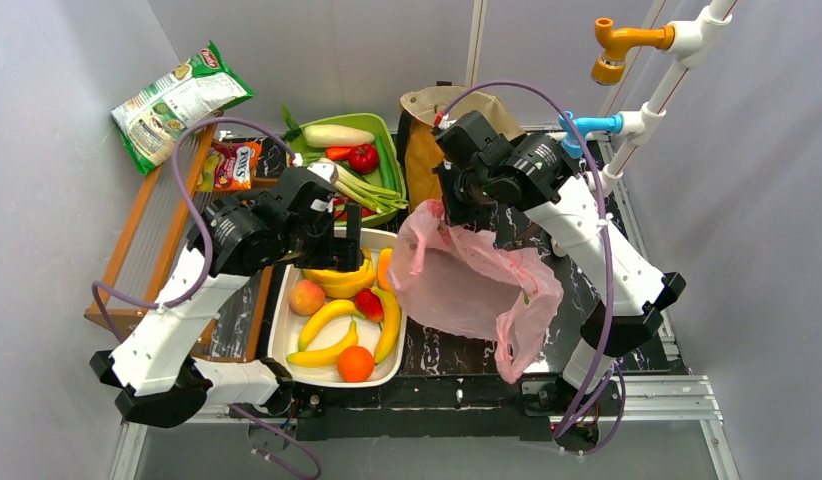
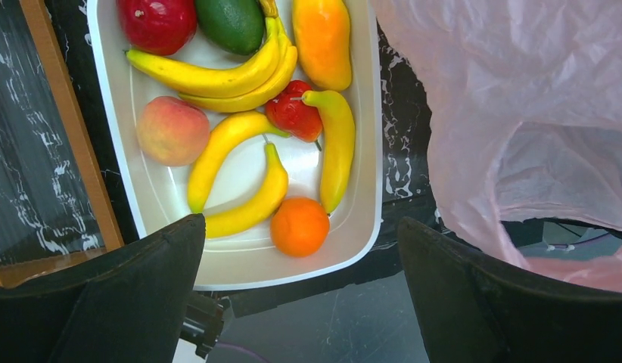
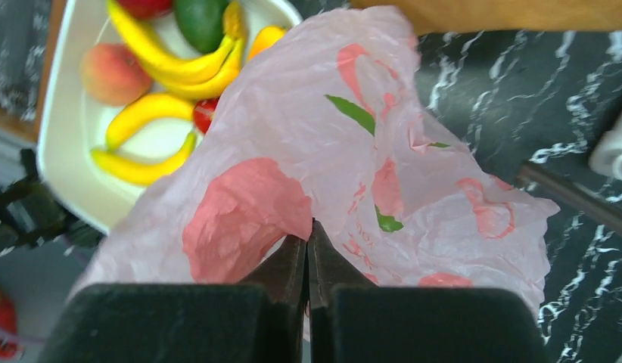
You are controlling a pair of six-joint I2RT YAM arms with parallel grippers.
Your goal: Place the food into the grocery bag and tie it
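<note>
My left fingers [image 1: 345,250] are hanging wide open and gripping nothing, over the far end of the white tray [image 2: 163,200]. Food is sitting in that tray: a bunch of bananas [image 2: 217,79] across the far part, three loose bananas [image 2: 251,204] nearer me, a peach [image 2: 172,130] on the left side, a red piece [image 2: 291,113] in the middle and an orange [image 2: 299,226] at the near end. A dark red piece [image 2: 157,23], a green piece [image 2: 231,23] and an orange-yellow piece [image 2: 321,41] are lying at the far end. The tray is resting on the black marbled counter [image 1: 437,350]. The grocery bag [image 1: 467,280] is lying just right of the tray, with nothing of the food showing in it. My right fingers [image 3: 308,242] are pinching fully shut on its pink film, holding the far edge up off the counter.
</note>
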